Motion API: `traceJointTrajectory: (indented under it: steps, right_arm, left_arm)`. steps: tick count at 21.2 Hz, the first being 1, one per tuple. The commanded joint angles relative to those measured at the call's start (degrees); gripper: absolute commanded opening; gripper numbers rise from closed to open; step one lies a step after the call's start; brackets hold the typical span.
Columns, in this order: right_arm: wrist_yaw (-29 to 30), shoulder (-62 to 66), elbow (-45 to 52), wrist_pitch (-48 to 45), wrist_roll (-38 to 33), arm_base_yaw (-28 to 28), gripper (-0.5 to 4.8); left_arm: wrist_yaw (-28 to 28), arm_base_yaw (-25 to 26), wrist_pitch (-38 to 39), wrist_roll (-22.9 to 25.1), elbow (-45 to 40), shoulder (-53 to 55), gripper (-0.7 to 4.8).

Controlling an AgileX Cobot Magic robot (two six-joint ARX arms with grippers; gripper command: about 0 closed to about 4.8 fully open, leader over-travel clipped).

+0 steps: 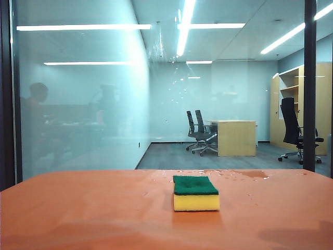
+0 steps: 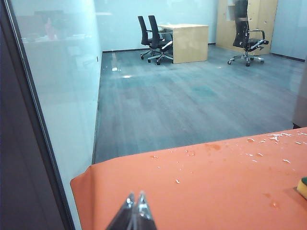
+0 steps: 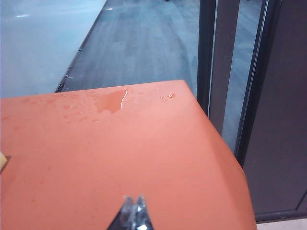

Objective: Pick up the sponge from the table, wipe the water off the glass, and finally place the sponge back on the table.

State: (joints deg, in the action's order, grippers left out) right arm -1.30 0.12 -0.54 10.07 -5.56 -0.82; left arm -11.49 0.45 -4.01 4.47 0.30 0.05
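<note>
In the exterior view neither arm shows; the sponge (image 1: 196, 193) lies flat on the orange table (image 1: 78, 208), a little right of the middle, green layer up and yellow foam facing the camera, nothing touching it; behind the table stands the glass (image 1: 83, 104), with a dark frame bar (image 1: 310, 83) at the right, and water (image 1: 171, 57) glints in fine drops and streaks high on the pane near the middle; more drops lie on the table's far edge behind the sponge.

The left wrist view alone shows the left gripper (image 2: 134, 207), its two tips pressed together, holding nothing, over the table's near left part; only a yellow and green corner of the sponge (image 2: 302, 186) shows at the picture's edge, well apart from the tips.

The right wrist view alone shows the right gripper (image 3: 133, 208), likewise clenched and empty, over the table near its right corner; a wet patch (image 3: 111, 101) lies by the far edge; a pale sliver at the picture's edge may be the sponge, too little to tell.
</note>
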Motion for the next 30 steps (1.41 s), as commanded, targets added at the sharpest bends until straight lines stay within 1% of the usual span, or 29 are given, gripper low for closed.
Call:
traceJointTrajectory:
  steps: [1, 27, 28, 29, 30]
  right_arm:
    - [0.0, 0.0, -0.2, -0.9, 0.0, 0.0, -0.09]
    - [0.2, 0.0, -1.0, -1.1, -0.5, 0.0, -0.09]
    - [0.1, 0.0, -1.3, -1.1, -0.5, 0.0, -0.09]
    - [0.1, 0.0, -2.1, -0.9, -1.1, 0.0, -0.09]
    - [0.1, 0.0, -2.4, -0.8, -1.8, 0.0, -0.09]
  left_arm:
    - [-0.1, 0.0, -0.8, 0.0, 0.2, 0.1, -0.06]
    - [-0.3, 0.0, -1.6, -0.5, 0.2, 0.1, -0.05]
    - [-0.4, 0.0, -1.6, -0.7, 0.2, 0.1, -0.05]
    - [-1.3, 0.0, -1.6, -2.7, 0.2, 0.1, -0.05]
    - [-1.7, 0.0, -1.6, -3.5, 0.2, 0.1, -0.05]
